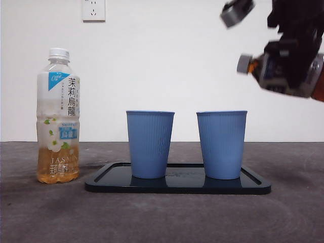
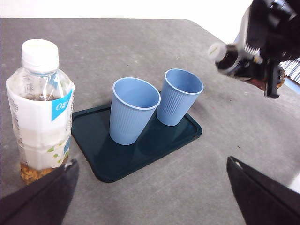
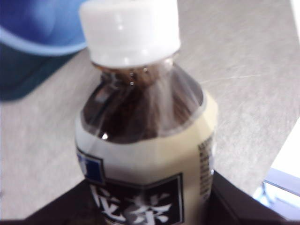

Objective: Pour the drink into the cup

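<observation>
- Grey tabletop (image 1: 45, 212) against a white wall is carrying a dark tray (image 1: 177, 185) with two blue cups (image 1: 150, 144), both looking empty.
- Right gripper (image 3: 150, 206) is clamping a dark tea bottle (image 1: 283, 73), tilted high above the right cup (image 1: 221, 144); its white cap (image 3: 130, 30) is on, so pouring needs it removed, then the mouth centred.
- Left gripper (image 2: 150, 187) is waiting, jaws apart, near the jasmine tea bottle (image 1: 58, 116), mostly drained.

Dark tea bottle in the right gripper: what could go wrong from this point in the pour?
1. The dark tea bottle still wears its white cap, so tipping it further would likely pour nothing.
2. The right gripper holds it tilted, high and beside the right cup, not over it; liquid could land on the tray or table.
3. The light cups could tip if the bottle comes down and bumps one.
</observation>
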Controlling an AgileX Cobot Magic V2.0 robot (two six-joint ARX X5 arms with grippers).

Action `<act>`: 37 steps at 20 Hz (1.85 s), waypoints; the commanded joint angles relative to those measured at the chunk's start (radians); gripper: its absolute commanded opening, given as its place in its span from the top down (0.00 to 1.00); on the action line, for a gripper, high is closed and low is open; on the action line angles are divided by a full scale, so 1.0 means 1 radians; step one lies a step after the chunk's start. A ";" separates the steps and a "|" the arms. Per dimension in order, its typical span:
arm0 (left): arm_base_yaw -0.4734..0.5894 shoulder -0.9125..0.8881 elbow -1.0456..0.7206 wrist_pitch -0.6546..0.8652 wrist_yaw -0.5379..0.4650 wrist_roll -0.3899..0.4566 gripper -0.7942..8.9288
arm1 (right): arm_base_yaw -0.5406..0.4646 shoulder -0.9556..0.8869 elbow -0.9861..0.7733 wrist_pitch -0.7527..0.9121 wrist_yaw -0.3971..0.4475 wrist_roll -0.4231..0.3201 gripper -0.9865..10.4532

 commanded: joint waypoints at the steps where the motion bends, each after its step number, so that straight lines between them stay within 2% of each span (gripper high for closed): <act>1: -0.004 0.005 0.016 0.004 0.001 0.019 0.41 | 0.032 0.037 0.034 0.010 0.085 -0.045 0.79; 4: -0.004 0.005 0.016 0.003 0.001 0.019 0.41 | 0.077 0.074 0.034 0.007 0.180 -0.074 0.79; 9: -0.004 0.005 0.016 0.000 0.001 0.018 0.41 | 0.132 0.124 0.035 -0.001 0.269 -0.097 0.79; 12: -0.004 0.005 0.016 -0.003 0.001 0.017 0.41 | 0.142 0.156 0.035 -0.009 0.355 -0.113 0.79; 18: -0.015 0.005 0.016 -0.003 0.002 0.016 0.41 | 0.152 0.164 0.035 -0.027 0.417 -0.114 0.79; 23: -0.015 0.005 0.016 -0.003 0.002 0.016 0.41 | 0.156 0.164 0.035 -0.026 0.417 -0.102 0.79; 29: -0.015 0.005 0.016 -0.003 0.002 0.016 0.41 | 0.156 0.160 0.035 -0.026 0.406 0.008 0.79; 34: -0.015 0.005 0.016 -0.003 0.002 0.016 0.41 | 0.142 0.115 0.035 -0.029 0.291 0.126 0.79; 37: -0.015 0.005 0.016 -0.003 0.002 0.016 0.41 | 0.120 0.068 0.035 -0.026 0.231 0.155 0.79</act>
